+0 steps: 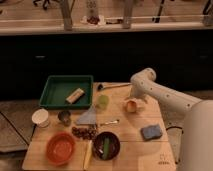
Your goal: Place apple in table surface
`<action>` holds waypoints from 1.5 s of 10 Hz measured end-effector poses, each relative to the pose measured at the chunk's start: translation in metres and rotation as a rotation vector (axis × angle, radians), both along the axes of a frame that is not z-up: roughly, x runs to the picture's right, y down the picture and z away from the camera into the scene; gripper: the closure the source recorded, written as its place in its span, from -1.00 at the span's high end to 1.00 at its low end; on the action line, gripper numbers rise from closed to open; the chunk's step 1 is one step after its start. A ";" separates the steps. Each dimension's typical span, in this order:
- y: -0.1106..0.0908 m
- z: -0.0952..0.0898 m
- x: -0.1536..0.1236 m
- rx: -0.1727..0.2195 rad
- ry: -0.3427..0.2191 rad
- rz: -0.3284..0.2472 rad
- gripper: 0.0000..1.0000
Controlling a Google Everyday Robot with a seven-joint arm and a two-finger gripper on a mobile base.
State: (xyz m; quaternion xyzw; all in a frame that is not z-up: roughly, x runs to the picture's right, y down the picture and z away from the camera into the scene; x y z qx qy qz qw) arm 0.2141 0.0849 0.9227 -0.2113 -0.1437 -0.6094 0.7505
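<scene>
Table surface (126, 134): hand (134, 101) at apple (131, 106)

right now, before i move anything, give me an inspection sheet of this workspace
surface: table surface, pale wooden planks, crowded on its left half, barer on the right
job's things: apple far right of centre, directly at the gripper; cannot tell whether it rests on the wood
clutter: green tray holding a tan block; green cup; ladle; white cup; metal cup; grapes; orange bowl; dark bowl; blue sponge
grippers: gripper low over the table, on the apple
cables: nothing seen
surroundings: dark counter front behind the table
</scene>
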 end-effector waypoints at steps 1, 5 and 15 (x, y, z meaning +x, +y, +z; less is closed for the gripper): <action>0.000 -0.003 -0.005 -0.007 -0.003 -0.007 0.60; 0.008 -0.015 -0.019 -0.061 -0.012 -0.045 0.60; 0.023 -0.013 -0.039 -0.159 -0.036 -0.045 0.56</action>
